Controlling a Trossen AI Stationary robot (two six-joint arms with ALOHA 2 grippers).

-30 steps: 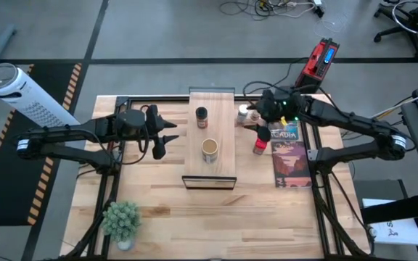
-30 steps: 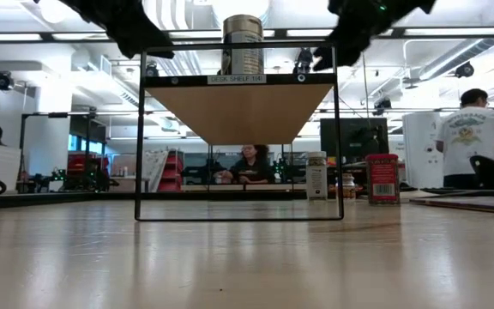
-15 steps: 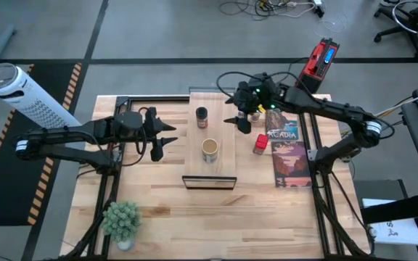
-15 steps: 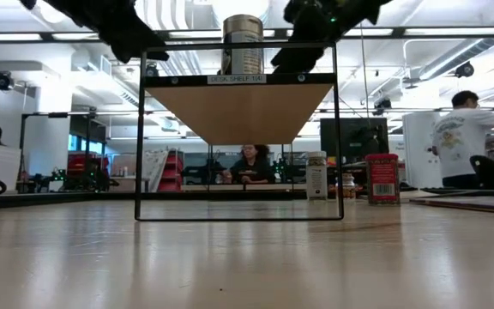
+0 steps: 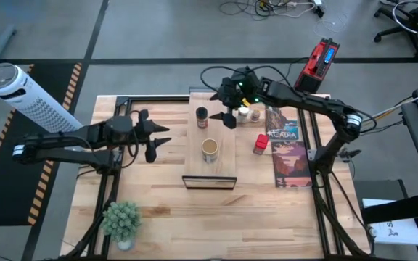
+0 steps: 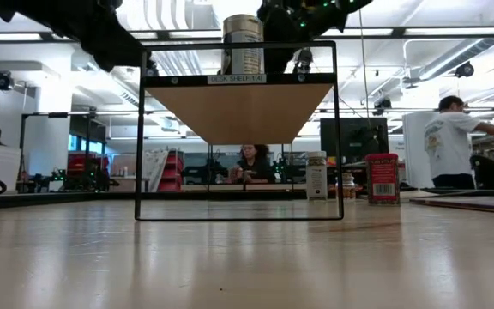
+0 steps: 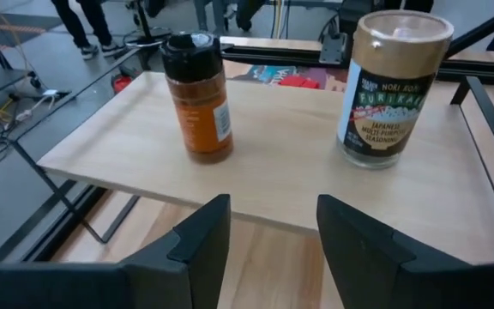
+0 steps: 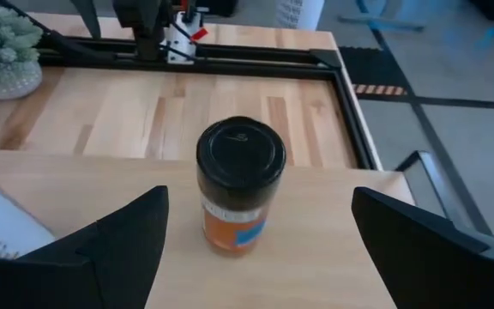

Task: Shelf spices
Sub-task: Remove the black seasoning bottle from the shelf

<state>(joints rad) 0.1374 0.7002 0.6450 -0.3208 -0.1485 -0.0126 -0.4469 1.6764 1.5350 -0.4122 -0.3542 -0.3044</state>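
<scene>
I see the pale shelf (image 5: 210, 145) mid-table carrying the black-lidded jar (image 5: 202, 116) and tan-topped jar (image 5: 210, 149). My right gripper (image 5: 223, 109) hangs spread wide, empty, at the black-lidded jar's three o'clock; the left gripper (image 5: 155, 138), parted and empty, waits at the shelf's nine o'clock.

My two arms were matte black, jointed, with white-banded bases; green lights glowed near the right pincer (image 5: 228, 112).
</scene>
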